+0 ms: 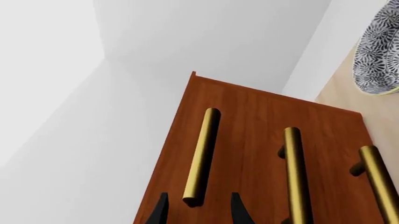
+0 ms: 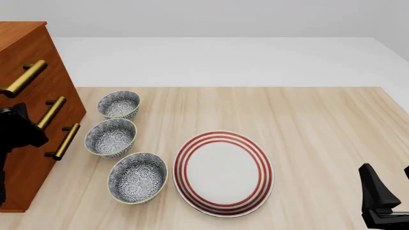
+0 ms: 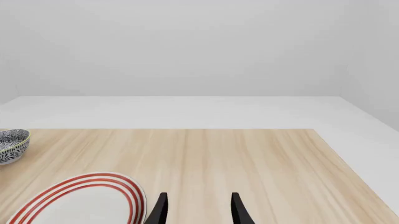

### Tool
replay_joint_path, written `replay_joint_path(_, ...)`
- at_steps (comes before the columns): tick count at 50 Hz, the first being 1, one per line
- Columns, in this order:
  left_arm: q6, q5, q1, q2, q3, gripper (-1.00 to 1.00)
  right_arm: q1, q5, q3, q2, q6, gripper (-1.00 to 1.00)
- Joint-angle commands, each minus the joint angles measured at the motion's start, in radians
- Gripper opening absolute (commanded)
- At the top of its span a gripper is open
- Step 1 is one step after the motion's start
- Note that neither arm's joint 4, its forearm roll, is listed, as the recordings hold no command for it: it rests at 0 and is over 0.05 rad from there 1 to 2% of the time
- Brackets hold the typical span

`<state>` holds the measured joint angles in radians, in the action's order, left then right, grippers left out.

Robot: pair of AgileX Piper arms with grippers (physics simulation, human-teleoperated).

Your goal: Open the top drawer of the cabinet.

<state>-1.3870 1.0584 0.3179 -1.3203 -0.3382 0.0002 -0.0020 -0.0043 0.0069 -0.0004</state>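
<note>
The cabinet (image 2: 28,158) stands at the table's left edge, reddish-brown, with three brass bar handles. The top drawer (image 2: 26,48) carries the highest handle (image 2: 22,78); its front looks flush with the rest. In the left wrist view the top drawer (image 1: 240,116) and its handle (image 1: 203,156) are close ahead. My left gripper (image 1: 199,212) is open, its two black fingers either side of the handle's near end, not closed on it. In the front view it (image 2: 19,129) is a dark shape against the cabinet front. My right gripper (image 2: 386,187) is open and empty at the front right, also in its wrist view (image 3: 198,210).
Three blue-patterned bowls (image 2: 119,104) (image 2: 110,137) (image 2: 137,178) stand in a row just right of the cabinet. A white plate with red rings (image 2: 222,173) lies mid-table. One bowl (image 1: 377,51) shows in the left wrist view. A white wall lies beyond the table.
</note>
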Motion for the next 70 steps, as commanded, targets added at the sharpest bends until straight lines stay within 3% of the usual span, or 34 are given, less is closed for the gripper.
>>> replay_joint_path(1,-0.016,0.000,0.020,-0.012,-0.014,-1.00,0.000,0.000,0.000,0.000,0.000,1.00)
replay_joint_path(14,-0.032,0.029,0.006,-0.023,0.008,-1.00,0.000,0.000,0.000,0.000,0.000,1.00)
replay_joint_path(70,-0.105,-0.049,-0.084,0.010,0.003,-1.00,0.000,0.000,0.000,0.000,0.000,1.00)
